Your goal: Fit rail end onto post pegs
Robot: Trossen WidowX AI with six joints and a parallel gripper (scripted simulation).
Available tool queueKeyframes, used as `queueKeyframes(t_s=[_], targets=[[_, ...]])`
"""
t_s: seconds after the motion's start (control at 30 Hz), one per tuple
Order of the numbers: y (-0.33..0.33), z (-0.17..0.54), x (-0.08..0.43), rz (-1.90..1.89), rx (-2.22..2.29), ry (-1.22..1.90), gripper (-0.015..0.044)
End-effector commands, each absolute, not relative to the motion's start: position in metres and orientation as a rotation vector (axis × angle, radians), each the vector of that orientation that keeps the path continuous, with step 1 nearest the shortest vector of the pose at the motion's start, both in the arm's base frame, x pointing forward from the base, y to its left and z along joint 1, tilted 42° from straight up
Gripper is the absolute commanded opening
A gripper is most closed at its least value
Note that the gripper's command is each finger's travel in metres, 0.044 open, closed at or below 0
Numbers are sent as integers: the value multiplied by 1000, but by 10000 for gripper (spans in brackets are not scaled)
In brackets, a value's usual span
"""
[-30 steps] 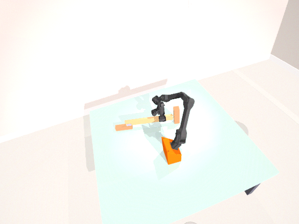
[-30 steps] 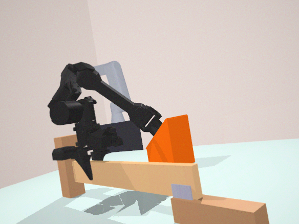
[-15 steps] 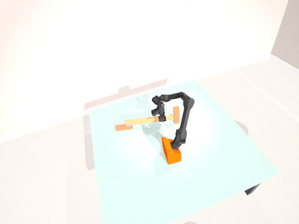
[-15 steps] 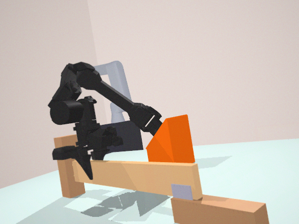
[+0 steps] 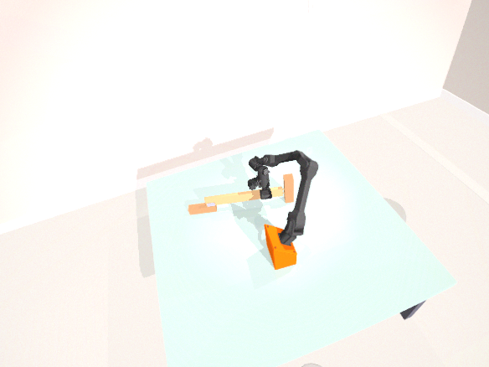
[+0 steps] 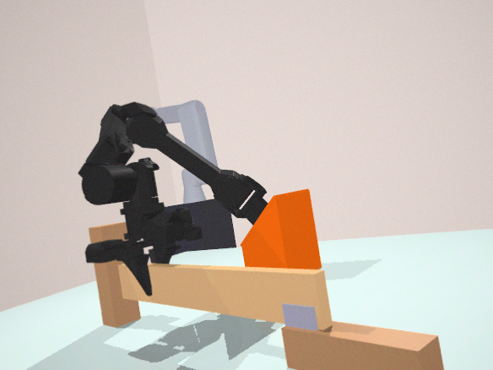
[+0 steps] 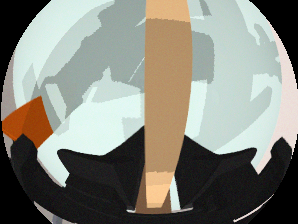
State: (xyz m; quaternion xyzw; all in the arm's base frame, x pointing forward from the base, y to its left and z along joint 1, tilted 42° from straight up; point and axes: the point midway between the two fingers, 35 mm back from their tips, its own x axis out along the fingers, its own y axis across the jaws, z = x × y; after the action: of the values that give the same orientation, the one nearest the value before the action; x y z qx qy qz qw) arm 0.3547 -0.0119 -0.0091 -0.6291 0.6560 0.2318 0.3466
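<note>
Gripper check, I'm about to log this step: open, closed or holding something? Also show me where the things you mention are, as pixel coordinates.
Gripper (image 5: pixel 265 194) (image 6: pixel 157 279) (image 7: pixel 157 129): closed on the wooden rail (image 5: pixel 230 198) (image 6: pixel 245 291) (image 7: pixel 167 100), near its post end.
</note>
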Motion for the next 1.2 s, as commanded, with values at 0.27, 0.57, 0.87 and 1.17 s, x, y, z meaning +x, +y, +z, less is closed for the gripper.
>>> queueKeyframes(t_s=[0.27, 0.57, 0.87, 1.17], targets=[[-15, -7, 354, 603, -1634, 1702, 0], [-13, -9, 354, 603, -1634, 1702, 0], [-13, -12, 355, 603, -1634, 1701, 0], [-12, -13, 355, 603, -1634, 1701, 0]])
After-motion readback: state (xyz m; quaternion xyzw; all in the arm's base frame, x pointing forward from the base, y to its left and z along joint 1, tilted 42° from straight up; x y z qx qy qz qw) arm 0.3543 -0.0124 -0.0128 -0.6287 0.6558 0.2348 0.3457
